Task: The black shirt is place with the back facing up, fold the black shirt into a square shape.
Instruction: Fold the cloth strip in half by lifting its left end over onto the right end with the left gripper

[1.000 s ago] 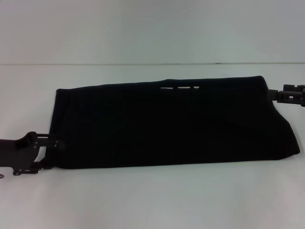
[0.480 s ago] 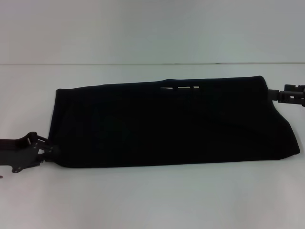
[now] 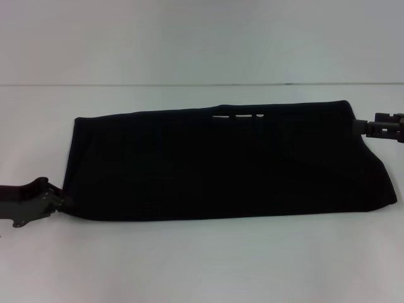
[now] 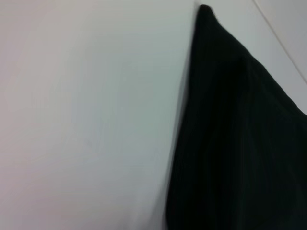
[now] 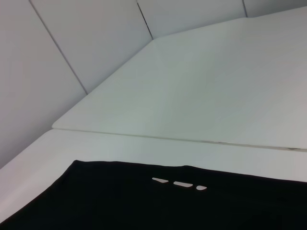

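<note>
- the black shirt [image 3: 227,164] lies flat on the white table [image 3: 202,265], folded into a long band that runs across most of the table's width in the head view
- the band is wider at its right end than at its left; its far edge slopes slightly upward toward the right
- three small white marks [image 3: 238,116] show in a row just inside the shirt's far edge, a little right of the shirt's middle; the right wrist view shows the same white marks [image 5: 179,184] against the black cloth
- the left gripper [image 3: 55,203] sits low at the shirt's near left corner, its arm reaching in almost level from beyond the shirt's left end; the tip is on the corner's edge
- the left gripper is pinching the cloth: the fingers merge with the dark fabric
- the left wrist view shows only the shirt [image 4: 230,143] rising to a pointed corner over the bare table [image 4: 86,120]
- the right gripper [image 3: 364,126] is at the shirt's far right corner, its arm coming in level from beyond the shirt's right end, tip at the cloth edge
- whether it holds the cloth cannot be told; the fingertips cannot be made out
</note>
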`<act>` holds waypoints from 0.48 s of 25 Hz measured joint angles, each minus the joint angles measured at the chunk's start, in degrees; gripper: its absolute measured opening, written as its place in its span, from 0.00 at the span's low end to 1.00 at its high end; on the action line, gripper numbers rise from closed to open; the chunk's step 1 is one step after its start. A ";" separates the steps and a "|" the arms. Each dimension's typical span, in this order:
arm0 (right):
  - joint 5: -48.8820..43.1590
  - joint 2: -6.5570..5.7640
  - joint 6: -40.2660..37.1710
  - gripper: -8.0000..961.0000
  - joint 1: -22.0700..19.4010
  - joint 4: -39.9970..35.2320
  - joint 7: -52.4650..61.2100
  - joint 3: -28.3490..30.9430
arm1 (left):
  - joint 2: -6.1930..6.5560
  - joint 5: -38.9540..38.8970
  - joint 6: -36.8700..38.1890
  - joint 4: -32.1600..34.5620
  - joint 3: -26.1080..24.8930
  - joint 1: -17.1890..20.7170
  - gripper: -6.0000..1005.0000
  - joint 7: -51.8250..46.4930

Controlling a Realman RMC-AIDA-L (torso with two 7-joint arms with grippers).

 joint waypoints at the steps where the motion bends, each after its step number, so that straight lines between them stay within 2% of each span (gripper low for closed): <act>1: 0.12 0.14 0.16 0.98 0.00 0.00 -0.02 0.00 | 0.00 -0.04 0.00 0.04 -0.07 0.10 0.09 0.97; 4: 0.93 0.52 0.40 0.98 -0.02 0.07 -0.03 0.00 | -0.06 -0.61 0.05 0.21 -0.23 0.51 0.07 4.06; 8: 4.36 1.63 0.47 0.98 -0.55 0.09 -0.06 0.00 | -0.27 -2.86 0.71 0.92 -0.63 1.59 0.07 10.42; 12: 7.88 3.53 1.00 0.98 -0.99 0.17 -0.22 -0.13 | -0.41 -5.03 2.60 3.29 -2.26 3.46 0.07 18.58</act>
